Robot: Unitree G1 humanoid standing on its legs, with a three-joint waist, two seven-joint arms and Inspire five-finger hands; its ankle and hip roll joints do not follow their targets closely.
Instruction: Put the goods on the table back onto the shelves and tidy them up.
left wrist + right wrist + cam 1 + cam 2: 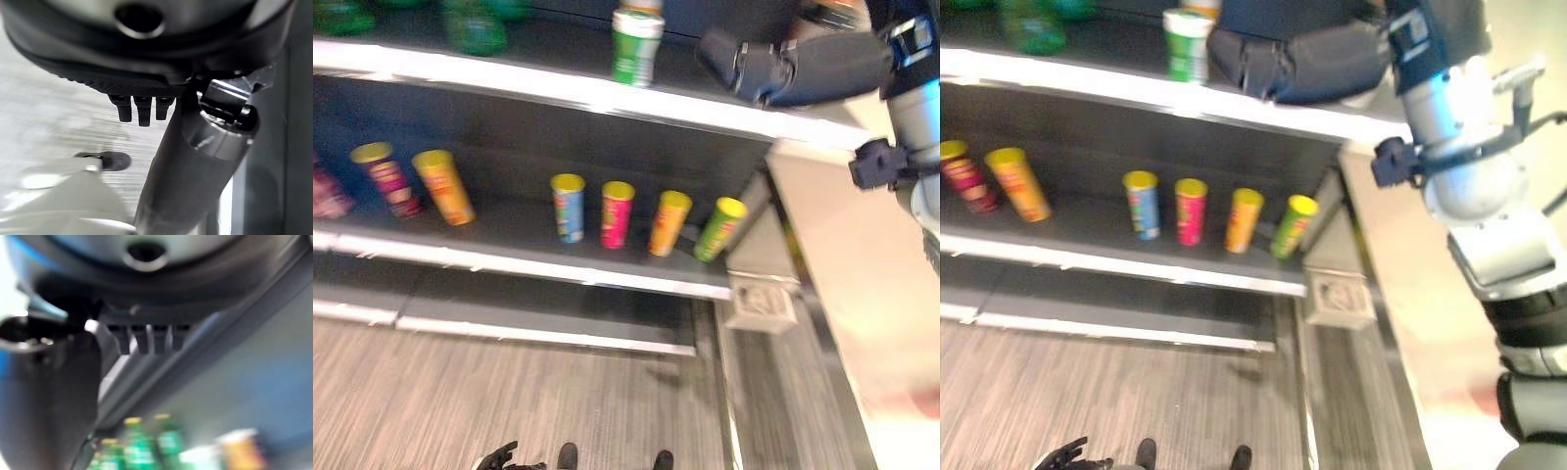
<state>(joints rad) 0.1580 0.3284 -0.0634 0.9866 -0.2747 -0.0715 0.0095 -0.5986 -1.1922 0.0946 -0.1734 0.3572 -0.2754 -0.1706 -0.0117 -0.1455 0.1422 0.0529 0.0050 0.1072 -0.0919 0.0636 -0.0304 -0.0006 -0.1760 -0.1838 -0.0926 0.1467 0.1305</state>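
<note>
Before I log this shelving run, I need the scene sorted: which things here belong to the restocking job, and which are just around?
Job:
green-and-white can on the upper shelf
right hand beside it
six snack tubes
green bottles

Just around:
left hand, hanging low
wood-look floor

Right arm [1469,186]: silver-grey rounded shells, a black clamp at one joint, and a dark ribbed band lower down. Right hand [744,64]: dark casing. Left hand [142,105]: dark, textured palm edge with short, squared fingers [144,111].
</note>
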